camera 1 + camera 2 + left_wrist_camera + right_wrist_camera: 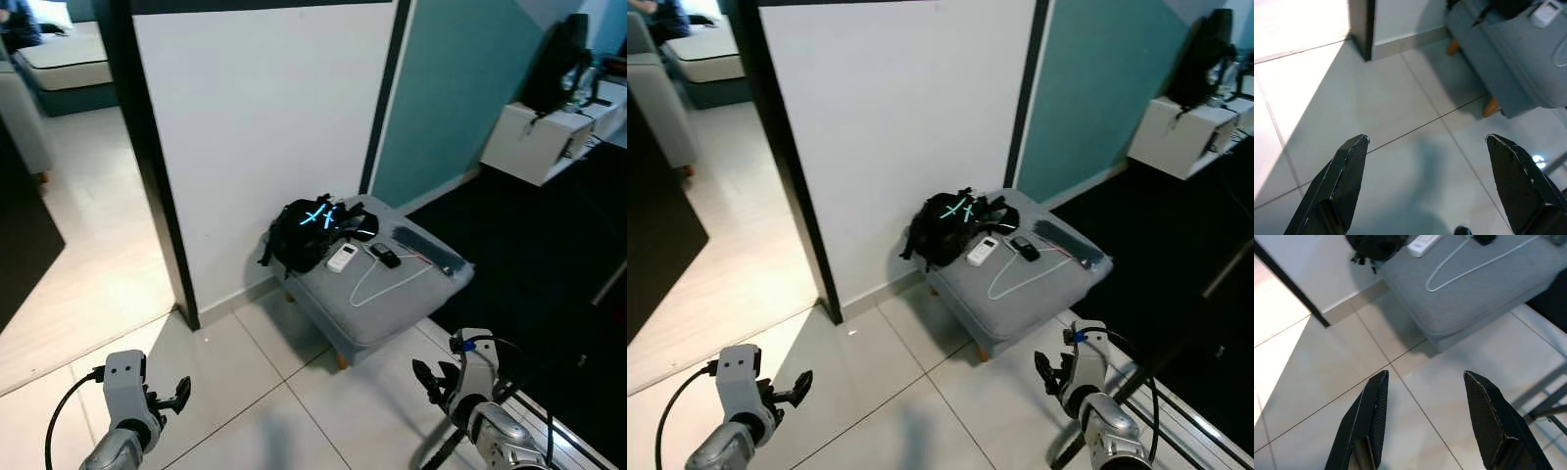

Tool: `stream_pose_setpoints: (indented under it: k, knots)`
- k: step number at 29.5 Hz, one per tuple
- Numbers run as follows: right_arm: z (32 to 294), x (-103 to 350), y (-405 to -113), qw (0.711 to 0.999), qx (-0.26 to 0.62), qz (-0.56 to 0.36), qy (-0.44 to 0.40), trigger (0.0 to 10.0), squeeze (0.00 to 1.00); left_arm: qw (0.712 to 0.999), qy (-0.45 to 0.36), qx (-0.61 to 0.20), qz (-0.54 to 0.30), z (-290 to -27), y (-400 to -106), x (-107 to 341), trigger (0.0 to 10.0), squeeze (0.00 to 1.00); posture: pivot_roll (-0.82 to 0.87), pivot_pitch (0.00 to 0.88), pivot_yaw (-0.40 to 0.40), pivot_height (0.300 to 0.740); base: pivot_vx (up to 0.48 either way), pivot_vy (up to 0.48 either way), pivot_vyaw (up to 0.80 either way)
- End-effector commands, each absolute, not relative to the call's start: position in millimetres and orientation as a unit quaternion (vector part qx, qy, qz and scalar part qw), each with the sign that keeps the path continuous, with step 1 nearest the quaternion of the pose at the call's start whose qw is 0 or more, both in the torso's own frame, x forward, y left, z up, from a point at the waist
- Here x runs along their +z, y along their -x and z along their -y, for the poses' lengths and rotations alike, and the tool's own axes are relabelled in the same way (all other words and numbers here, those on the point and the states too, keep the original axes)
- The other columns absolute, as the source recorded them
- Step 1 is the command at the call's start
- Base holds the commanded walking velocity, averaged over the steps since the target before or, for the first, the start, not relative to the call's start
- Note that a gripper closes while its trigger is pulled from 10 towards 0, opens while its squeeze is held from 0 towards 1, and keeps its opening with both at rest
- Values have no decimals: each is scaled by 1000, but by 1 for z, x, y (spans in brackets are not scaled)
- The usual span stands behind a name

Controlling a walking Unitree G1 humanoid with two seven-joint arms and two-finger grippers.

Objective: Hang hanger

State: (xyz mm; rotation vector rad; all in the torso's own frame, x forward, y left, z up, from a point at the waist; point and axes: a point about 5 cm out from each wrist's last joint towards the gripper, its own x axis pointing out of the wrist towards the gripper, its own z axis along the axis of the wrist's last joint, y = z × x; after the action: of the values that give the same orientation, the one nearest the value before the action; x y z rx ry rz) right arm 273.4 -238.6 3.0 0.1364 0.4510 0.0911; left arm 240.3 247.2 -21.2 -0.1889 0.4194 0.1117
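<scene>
Slightly soft, unevenly lit frames; bright daylight falls across the left floor (88,284).

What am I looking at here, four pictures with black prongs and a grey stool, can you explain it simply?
It is a walking robot with two arms. The two wide pictures come from cameras in its head, looking down. The other two come from cameras on its wrists, looking along the black fingers. The left gripper and right gripper are both open, holding nothing, low above the tiled floor. Ahead stands a grey padded stool against a white wall. On it lie a white wire hanger, a black bag, a white remote and a small dark device.
</scene>
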Motion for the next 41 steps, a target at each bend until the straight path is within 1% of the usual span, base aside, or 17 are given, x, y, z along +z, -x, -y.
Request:
stream_pose_setpoints:
  k: [1, 6, 21, 27, 31, 36, 41]
  knots:
    - [238, 3, -273, 971, 44, -223, -75, 10000, 0, 971, 93, 60, -214, -250, -242, -21, 10000, 0, -4, 43, -39, 740, 0, 0, -800]
    - [236, 4, -276, 971, 52, -219, -76, 10000, 0, 970, 93, 58, -215, -246, -242, -22, 10000, 0, -2, 43, -37, 740, 0, 0, 0]
    - [238, 5, -277, 970, 60, -223, -74, 10000, 0, 974, 90, 50, -203, -237, -225, -31, 10000, 0, -22, 60, -50, 740, 0, 0, -711]
    - [239, 5, -276, 970, 59, -223, -72, 10000, 0, 978, 94, 48, -182, -237, -233, -24, 10000, 0, -26, 56, -50, 740, 0, 0, -800]
    - [239, 4, -276, 970, 61, -224, -71, 10000, 0, 980, 90, 47, -171, -241, -249, -13, 10000, 0, -26, 45, -51, 740, 0, 0, -800]
    - [238, 4, -275, 970, 63, -225, -69, 10000, 0, 981, 88, 49, -169, -245, -258, -5, 10000, 0, -26, 41, -52, 740, 0, 0, -800]
    - [239, 5, -276, 971, 61, -223, -57, 10000, 0, 981, 87, 55, -163, -246, -260, -3, 10000, 0, -28, 43, -52, 740, 0, 0, -800]
